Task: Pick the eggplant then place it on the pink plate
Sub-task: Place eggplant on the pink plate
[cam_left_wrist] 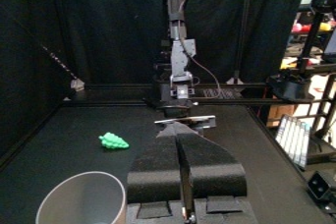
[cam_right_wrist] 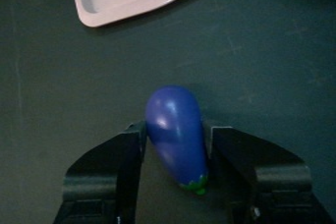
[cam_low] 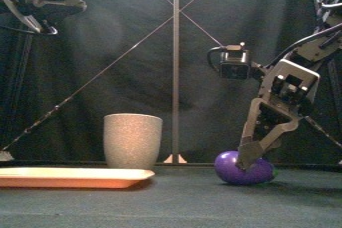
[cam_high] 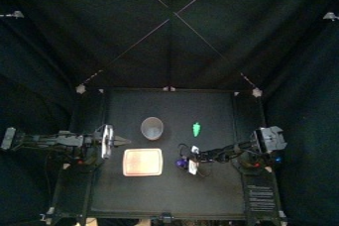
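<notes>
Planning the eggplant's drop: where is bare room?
The flat pink tray is bare, as is the table in front of it. Crowded behind: tall grey speckled cup, green toy; right gripper around the purple eggplant beside the tray.

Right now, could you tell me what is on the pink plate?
Nothing: the plate shows bare from above, no part covered. The eggplant sits on the table between the jaws of the right gripper.

A black table (cam_high: 172,195) carries a pink tray (cam_high: 142,162), a grey speckled cup (cam_high: 153,126), a small green toy (cam_high: 197,128) and a purple eggplant (cam_low: 234,172).
</notes>
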`<state>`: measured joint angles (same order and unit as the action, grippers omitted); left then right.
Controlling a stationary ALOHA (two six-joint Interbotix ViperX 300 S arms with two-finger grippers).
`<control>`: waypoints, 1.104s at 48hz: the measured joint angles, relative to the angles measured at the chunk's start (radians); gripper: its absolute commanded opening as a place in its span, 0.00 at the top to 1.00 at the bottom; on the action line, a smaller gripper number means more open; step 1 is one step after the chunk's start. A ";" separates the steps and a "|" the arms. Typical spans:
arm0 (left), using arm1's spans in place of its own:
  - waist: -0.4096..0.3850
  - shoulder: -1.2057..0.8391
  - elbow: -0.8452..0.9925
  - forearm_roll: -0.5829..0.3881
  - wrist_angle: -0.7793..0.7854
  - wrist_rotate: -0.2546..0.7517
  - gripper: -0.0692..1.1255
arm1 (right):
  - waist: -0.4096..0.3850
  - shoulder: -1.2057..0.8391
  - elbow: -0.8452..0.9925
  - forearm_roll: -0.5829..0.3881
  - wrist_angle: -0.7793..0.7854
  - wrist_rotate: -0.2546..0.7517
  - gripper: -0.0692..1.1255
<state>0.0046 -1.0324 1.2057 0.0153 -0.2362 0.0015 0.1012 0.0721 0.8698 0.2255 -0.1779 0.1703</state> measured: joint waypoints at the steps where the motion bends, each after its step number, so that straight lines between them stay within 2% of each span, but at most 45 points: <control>1: 0.000 0.000 0.000 0.002 0.000 0.000 0.97 | 0.000 0.000 -0.002 0.000 0.002 0.000 0.42; 5: 0.000 0.000 0.000 0.000 0.002 0.000 0.97 | 0.000 0.000 -0.003 -0.002 0.002 0.000 0.46; 14: 0.000 0.000 0.000 0.002 0.002 0.000 0.97 | -0.005 -0.003 -0.043 -0.014 0.003 -0.014 0.46; 25: 0.000 0.002 0.000 0.002 0.002 0.000 0.97 | -0.037 -0.021 -0.221 -0.160 0.005 -0.014 0.46; 32: 0.000 0.000 0.002 0.003 0.002 0.000 0.97 | -0.052 0.041 -0.348 -0.249 0.005 -0.009 0.46; 41: 0.002 0.000 0.002 0.006 0.002 0.000 0.97 | -0.054 0.167 -0.485 -0.285 0.005 -0.005 0.45; 47: 0.000 0.000 0.002 0.006 0.002 0.000 0.97 | -0.054 0.236 -0.551 -0.290 0.006 -0.008 0.43; 53: 0.000 0.000 0.003 0.008 0.002 0.000 0.97 | -0.055 0.276 -0.595 -0.290 0.005 -0.006 0.35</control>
<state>0.0046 -1.0324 1.2088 0.0230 -0.2347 0.0015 0.0460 0.3482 0.2746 -0.0644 -0.1733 0.1641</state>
